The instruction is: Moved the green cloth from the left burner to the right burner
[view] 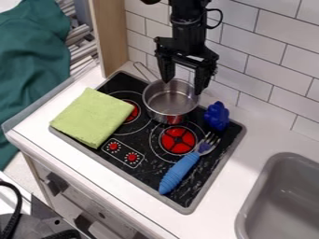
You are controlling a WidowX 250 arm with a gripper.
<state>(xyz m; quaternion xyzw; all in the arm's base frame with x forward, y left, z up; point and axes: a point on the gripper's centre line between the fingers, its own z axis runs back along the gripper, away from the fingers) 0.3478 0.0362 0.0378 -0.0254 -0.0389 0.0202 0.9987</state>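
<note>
Ridged blue-handled fork [179,172] w/ metal tines is lying diag. nr. stove's [192,205] R edge, flat, squarish, matte green cloth [93,116] is overlapping stove's L edge & L burner [131,112], apart from round, shiny metal pot [170,102], & gripper [183,86] is hanging by pot, fingers spread.

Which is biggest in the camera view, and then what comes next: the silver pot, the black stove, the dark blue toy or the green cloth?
1. Black stove
2. Green cloth
3. Silver pot, a bit smaller than the cloth
4. Dark blue toy
</note>
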